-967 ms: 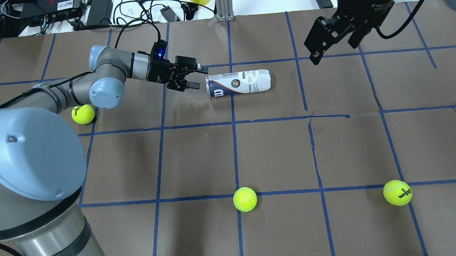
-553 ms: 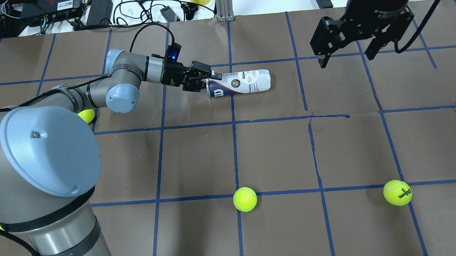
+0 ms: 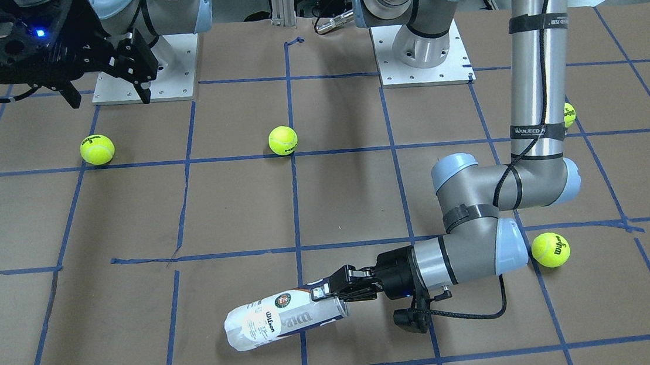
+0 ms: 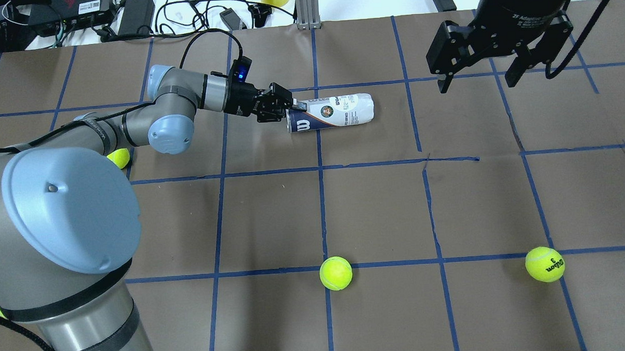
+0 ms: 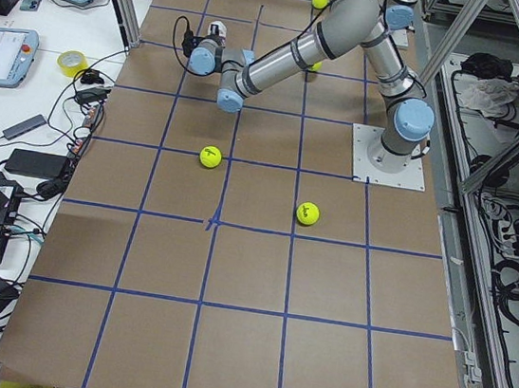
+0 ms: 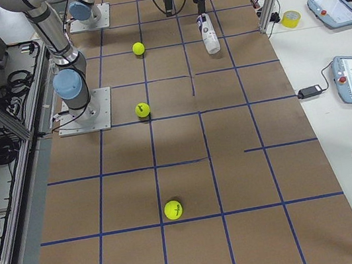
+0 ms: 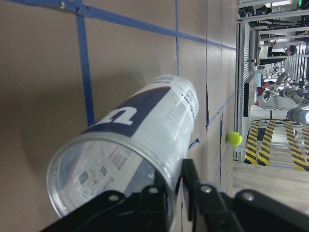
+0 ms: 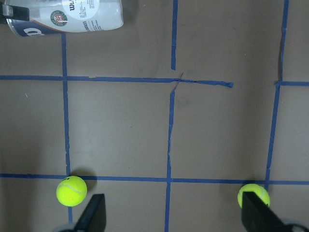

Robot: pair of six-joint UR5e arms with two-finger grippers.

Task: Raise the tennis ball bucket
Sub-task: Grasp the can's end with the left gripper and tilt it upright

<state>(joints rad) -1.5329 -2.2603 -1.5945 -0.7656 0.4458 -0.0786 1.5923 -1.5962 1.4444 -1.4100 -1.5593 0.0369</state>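
Note:
The tennis ball bucket is a clear can with a white and navy Wilson label. It lies on its side on the brown table, open end toward my left arm, and also shows in the front view. My left gripper is shut on the rim of that open end. In the left wrist view one finger is inside the can and the other outside. My right gripper is open and empty, high above the table's far right, well away from the can.
Tennis balls lie at the near middle, the near right and half hidden under my left arm. Cables and power bricks lie past the table's far edge. Blue tape lines grid the table.
My left gripper moved right to the can's open end and closed on its rim. The can shifted slightly right. My right gripper drifted a little to the right.

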